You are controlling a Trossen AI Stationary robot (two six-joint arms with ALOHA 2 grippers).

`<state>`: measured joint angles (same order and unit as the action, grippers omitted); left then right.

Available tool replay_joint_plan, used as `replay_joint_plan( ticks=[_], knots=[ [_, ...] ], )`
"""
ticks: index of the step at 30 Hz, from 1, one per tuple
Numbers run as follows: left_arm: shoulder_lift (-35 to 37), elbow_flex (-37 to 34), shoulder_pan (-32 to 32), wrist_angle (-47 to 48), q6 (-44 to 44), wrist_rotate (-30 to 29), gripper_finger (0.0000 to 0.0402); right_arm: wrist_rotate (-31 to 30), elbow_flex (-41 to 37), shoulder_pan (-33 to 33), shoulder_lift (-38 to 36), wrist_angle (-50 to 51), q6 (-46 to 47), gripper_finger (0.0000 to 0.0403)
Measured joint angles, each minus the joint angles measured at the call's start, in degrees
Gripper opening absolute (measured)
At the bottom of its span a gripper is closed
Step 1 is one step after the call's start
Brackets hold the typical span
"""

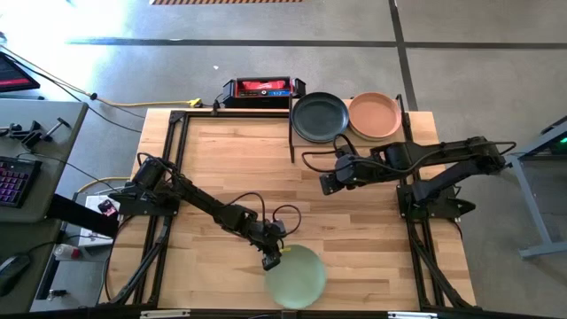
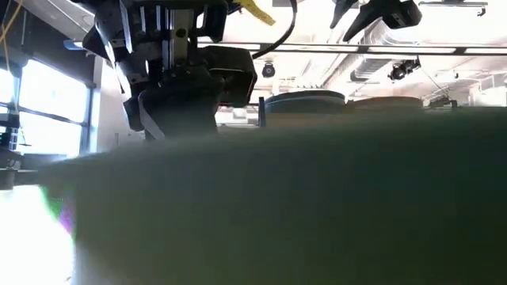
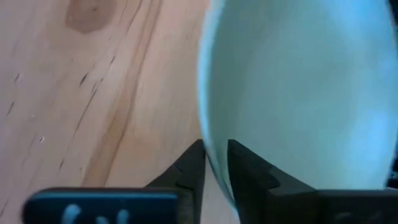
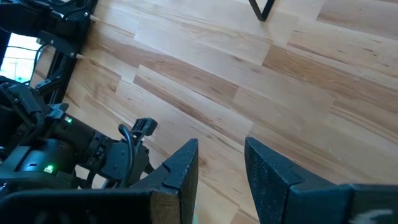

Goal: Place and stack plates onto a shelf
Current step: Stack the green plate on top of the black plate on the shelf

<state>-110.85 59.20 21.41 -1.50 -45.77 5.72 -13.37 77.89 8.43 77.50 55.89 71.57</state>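
Your left end effector (image 1: pixel 271 260) pinches the green plate's (image 1: pixel 297 276) rim at the counter's (image 1: pixel 230 159) near edge. The shelf (image 1: pixel 291 133), holding a black plate (image 1: pixel 319 117) and peach plate (image 1: pixel 375 115), lies far-right. Right end effector (image 1: pixel 328 184), spread and empty, hovers nearer it.

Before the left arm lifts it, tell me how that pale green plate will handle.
The pale green plate looks rigid, so it should probably lift without bending. The left gripper pinches only its thin rim, so it may droop or swing. Its matte surface likely helps the fingers hold, though a slip could chip it.
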Motion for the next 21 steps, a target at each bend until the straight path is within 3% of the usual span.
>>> replay_joint_plan(
  ticks=[6,16,21],
  knots=[
    [0.45,0.01,-0.20,-0.17,2.09,-0.30,0.0006,0.02,0.01,0.00,0.14,-0.01,0.01,0.0110],
    [4.88,0.04,-3.31,2.07,6.99,-1.58,0.0003,0.04,0.00,0.00,0.14,-0.46,-2.62,0.0110],
    [8.60,0.04,-5.66,5.20,10.12,-5.85,0.0002,0.39,0.00,0.00,0.12,-0.47,-5.96,0.0110]
  ],
)
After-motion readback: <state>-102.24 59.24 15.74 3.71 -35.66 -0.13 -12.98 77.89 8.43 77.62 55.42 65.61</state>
